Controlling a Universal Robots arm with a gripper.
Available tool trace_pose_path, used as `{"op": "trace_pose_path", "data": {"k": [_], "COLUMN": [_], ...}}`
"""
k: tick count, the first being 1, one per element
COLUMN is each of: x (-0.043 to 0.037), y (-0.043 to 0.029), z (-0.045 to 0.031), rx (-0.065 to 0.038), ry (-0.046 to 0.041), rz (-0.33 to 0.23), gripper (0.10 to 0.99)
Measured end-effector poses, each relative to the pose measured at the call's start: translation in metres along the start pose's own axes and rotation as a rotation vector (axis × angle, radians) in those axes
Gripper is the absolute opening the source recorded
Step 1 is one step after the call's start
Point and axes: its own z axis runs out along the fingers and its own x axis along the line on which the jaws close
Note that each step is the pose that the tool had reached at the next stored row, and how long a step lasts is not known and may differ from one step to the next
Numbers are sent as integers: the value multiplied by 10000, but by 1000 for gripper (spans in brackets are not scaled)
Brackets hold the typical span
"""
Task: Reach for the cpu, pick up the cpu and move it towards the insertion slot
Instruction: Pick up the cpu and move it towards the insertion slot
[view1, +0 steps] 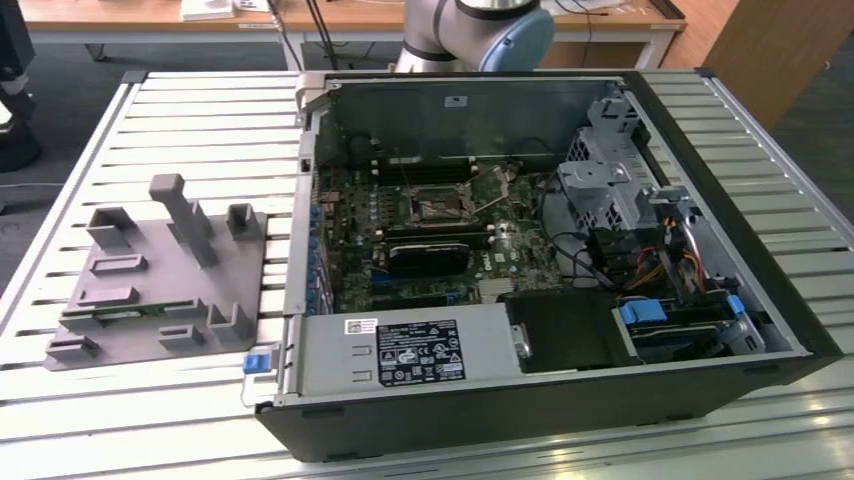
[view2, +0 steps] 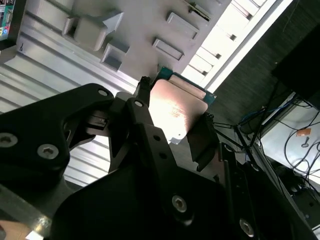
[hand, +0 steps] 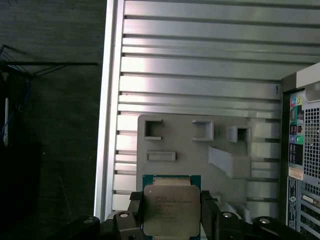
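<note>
Cpu (hand: 171, 207), a flat square chip with a silvery metal top and a thin green edge, pinched at 2 opposite sides by the gripper (hand: 171, 222). 1 black finger (hand: 134, 216) pressed against each of those sides, metal top bare between them. Same grip in the second wrist view: cpu (view2: 172, 112) bright with glare, clamped inside the dark gripper (view2: 172, 125).

Held above the gray fixture plate (hand: 200, 150), over the part of the plate away from the computer case, and apparently lifted clear of the plate's surface. Plate moulded with shallow rectangular pockets, raised blocks and 1 slanted post. In the exterior view, a narrow green memory stick (view1: 134, 312) lying in 1 of the plate's slots.

Under the plate, a slatted metal counter (view1: 200, 110), pale and ribbed, extending past the plate on every side.

Just beside the plate, on the exterior view's right of it, an open black computer case (view1: 534, 425) lying on its side with the motherboard exposed. Inside the case, well apart from the plate, the insertion slot (view1: 438, 207): a small square socket with a shiny metal frame, a dark centre and a thin lever alongside. Black rectangular heatsink block (view1: 427, 258) about as far from the plate as the slot. Silver power supply box (view1: 400, 350) with a dark label at the case corner near the plate. Robot arm (view1: 481, 30), gray with a blue cap, beyond the case's far wall, well apart from the plate.
</note>
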Motion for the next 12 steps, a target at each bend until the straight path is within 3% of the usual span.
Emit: {"op": "trace_pose_path", "data": {"k": [12], "x": [-428], "y": [-5], "z": [-5], "rx": [-1], "ry": [-1], "rz": [0], "gripper": [545]}}
